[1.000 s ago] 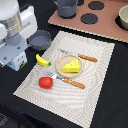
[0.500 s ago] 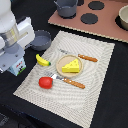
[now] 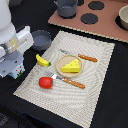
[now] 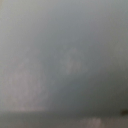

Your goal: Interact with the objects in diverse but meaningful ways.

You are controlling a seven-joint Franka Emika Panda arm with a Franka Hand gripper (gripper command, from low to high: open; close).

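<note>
At the left edge of the exterior view the white robot arm (image 3: 12,42) reaches down over the small white-blue carton (image 3: 18,70), which it holds above the black worktop (image 3: 115,90) just off the left edge of the striped placemat (image 3: 95,65). The arm's fingers are clamped on the carton. The carton shows small blue and green marks, too blurred to read; no other writing is legible.

On the placemat, mid-frame, the yellow cheese wedge (image 3: 70,66) lies on the round tan plate (image 3: 61,62). The yellow banana (image 3: 43,61) lies just left of the plate, and the red tomato-like ball (image 3: 45,82) sits below it. An orange-handled fork (image 3: 75,83) lies below the plate, an orange-handled knife (image 3: 86,58) at its upper right. A grey pan (image 3: 41,38) sits at upper left, beside the mat.

The wrist view is a uniform grey blur.
</note>
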